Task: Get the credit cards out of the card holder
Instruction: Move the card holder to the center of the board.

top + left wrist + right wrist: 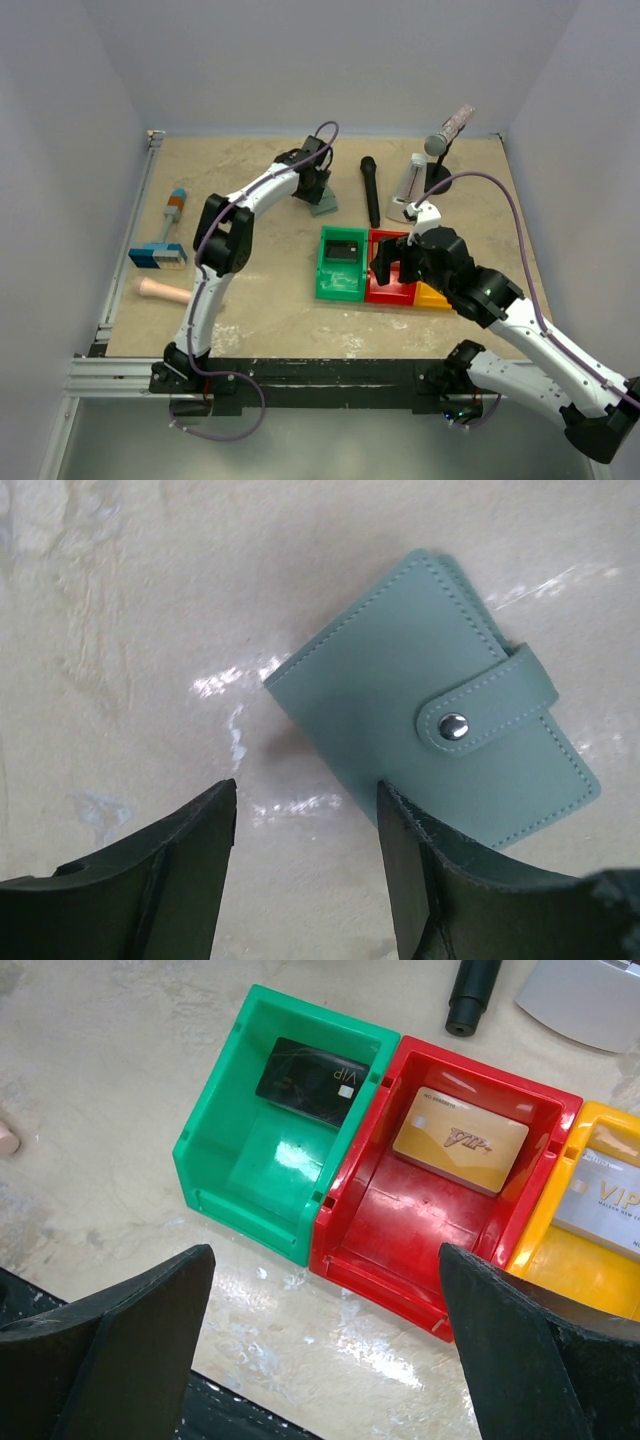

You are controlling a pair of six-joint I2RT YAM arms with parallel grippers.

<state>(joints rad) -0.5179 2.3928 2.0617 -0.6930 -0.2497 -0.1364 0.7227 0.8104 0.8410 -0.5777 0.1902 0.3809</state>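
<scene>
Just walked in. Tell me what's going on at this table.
Three cards are out: a black card in the green plastic bin, a tan-orange card in the red bin, a pale grey card in the yellow bin. The grey-blue snap-closed card holder lies on the table by the left arm's open jaws. The right arm's jaws hang open above the bins.

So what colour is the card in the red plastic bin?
The thin flat card is tan-orange; right wrist view shows it best.
</scene>
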